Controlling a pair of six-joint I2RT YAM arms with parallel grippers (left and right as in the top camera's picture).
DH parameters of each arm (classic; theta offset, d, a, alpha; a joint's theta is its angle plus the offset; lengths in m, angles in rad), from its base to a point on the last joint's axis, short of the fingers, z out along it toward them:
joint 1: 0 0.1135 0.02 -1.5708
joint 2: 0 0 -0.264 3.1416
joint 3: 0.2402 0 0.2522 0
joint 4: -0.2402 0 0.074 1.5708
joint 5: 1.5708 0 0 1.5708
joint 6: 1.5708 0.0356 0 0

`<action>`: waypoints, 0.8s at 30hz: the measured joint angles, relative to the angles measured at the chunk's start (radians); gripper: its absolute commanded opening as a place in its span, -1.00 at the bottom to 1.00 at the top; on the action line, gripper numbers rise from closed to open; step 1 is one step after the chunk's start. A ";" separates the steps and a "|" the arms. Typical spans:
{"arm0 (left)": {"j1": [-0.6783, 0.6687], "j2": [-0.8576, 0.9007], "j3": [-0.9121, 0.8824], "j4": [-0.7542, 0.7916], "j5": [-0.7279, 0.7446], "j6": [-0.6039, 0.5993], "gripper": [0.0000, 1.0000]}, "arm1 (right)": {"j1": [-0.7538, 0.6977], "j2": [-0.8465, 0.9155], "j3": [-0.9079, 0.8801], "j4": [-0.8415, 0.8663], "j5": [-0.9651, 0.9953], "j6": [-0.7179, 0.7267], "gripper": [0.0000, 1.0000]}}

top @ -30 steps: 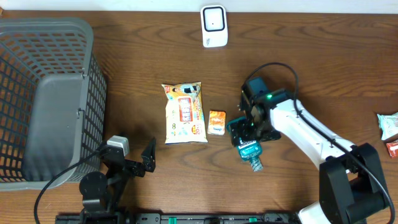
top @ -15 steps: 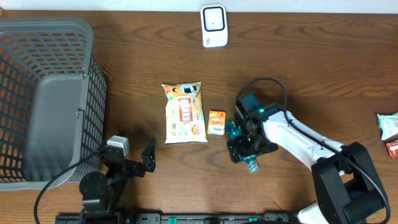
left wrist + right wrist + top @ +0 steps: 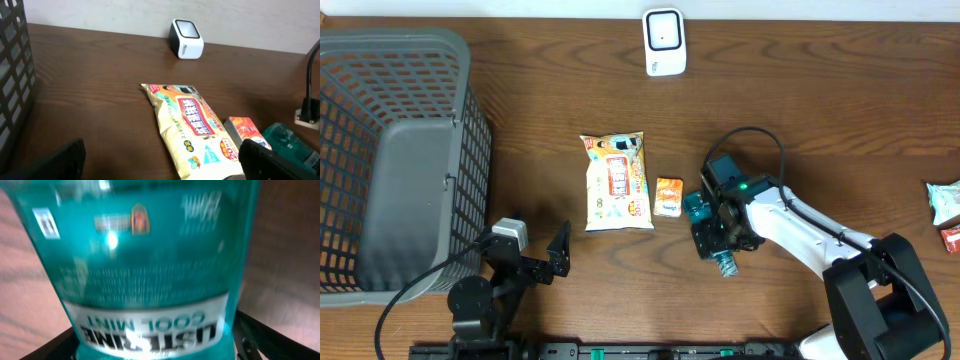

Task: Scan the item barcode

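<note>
Wooden tabletop (image 3: 840, 90), centre right: we see the right gripper (image 3: 718, 240) straddling the teal mouthwash bottle (image 3: 150, 255), whether clenched we cannot tell; lower left, the left gripper (image 3: 532, 262) gapes released.

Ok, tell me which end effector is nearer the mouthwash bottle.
Right. The right end effector is directly over the mouthwash bottle; the left end effector rests far off beside the basket.

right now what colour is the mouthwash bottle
The bottle is teal with a white label band; clearest in the right wrist view.
</note>
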 measured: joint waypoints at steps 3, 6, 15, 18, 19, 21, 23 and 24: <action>0.000 0.000 0.000 0.000 0.000 0.000 0.96 | 0.000 -0.005 -0.007 0.049 0.008 0.000 0.51; 0.000 0.000 0.000 0.000 0.000 0.000 0.96 | 0.000 -0.013 -0.021 0.082 0.017 0.004 0.32; 0.000 0.000 0.000 0.000 0.000 0.000 0.96 | 0.000 -0.035 -0.025 0.087 0.003 0.017 -0.28; 0.000 0.000 0.000 0.000 0.000 0.000 0.96 | -0.002 -0.035 -0.020 0.071 -0.020 0.019 -0.29; 0.000 0.000 0.000 0.000 0.000 0.000 0.95 | -0.002 -0.034 -0.016 0.056 -0.036 0.020 -0.29; 0.000 0.000 0.000 0.000 0.000 0.000 0.96 | -0.004 -0.024 0.003 -0.020 -0.067 0.019 -0.31; 0.000 0.000 0.000 0.000 0.000 0.000 0.96 | -0.010 -0.009 0.029 -0.126 -0.091 0.017 -0.33; 0.000 0.000 0.000 0.000 0.000 0.000 0.96 | -0.016 0.000 0.047 -0.188 -0.098 0.017 -0.35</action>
